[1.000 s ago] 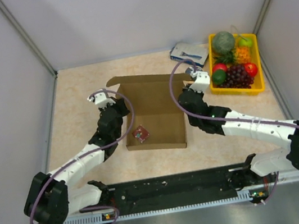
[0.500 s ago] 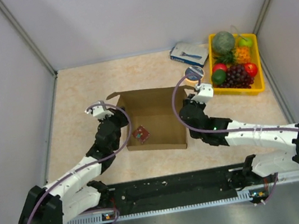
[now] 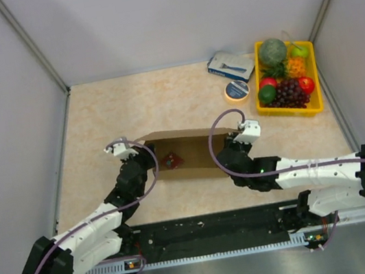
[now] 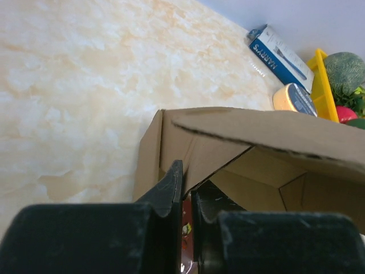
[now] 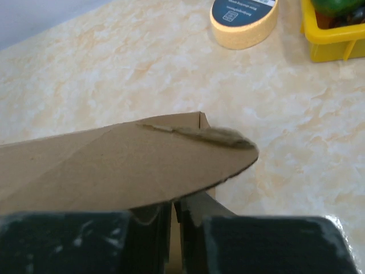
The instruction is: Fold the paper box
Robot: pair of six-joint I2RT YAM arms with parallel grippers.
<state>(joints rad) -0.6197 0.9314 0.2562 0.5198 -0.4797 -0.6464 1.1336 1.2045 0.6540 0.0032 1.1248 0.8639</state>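
The paper box (image 3: 183, 152) is plain brown cardboard in the middle of the table, its rear panel tipped up and forward over the tray part. A small red item (image 3: 170, 160) lies inside. My left gripper (image 3: 148, 159) is shut on the rear panel's left side flap; in the left wrist view the gripper (image 4: 187, 197) pinches the cardboard (image 4: 274, 134) edge. My right gripper (image 3: 221, 160) is shut on the panel's right side flap; in the right wrist view the gripper (image 5: 174, 212) sits under a curved flap (image 5: 114, 165) with cardboard between the fingers.
A yellow fruit tray (image 3: 317, 107) stands at the back right. A blue-and-white carton (image 3: 230, 65) and a tape roll (image 3: 237, 90) lie beside it, behind the box. Grey walls and slanted frame posts close in the table on three sides.
Both arms drew back toward the near edge with the rear panel's side flaps in their grip. The box's rear panel swung up and forward, and the tape roll came into full view behind it.
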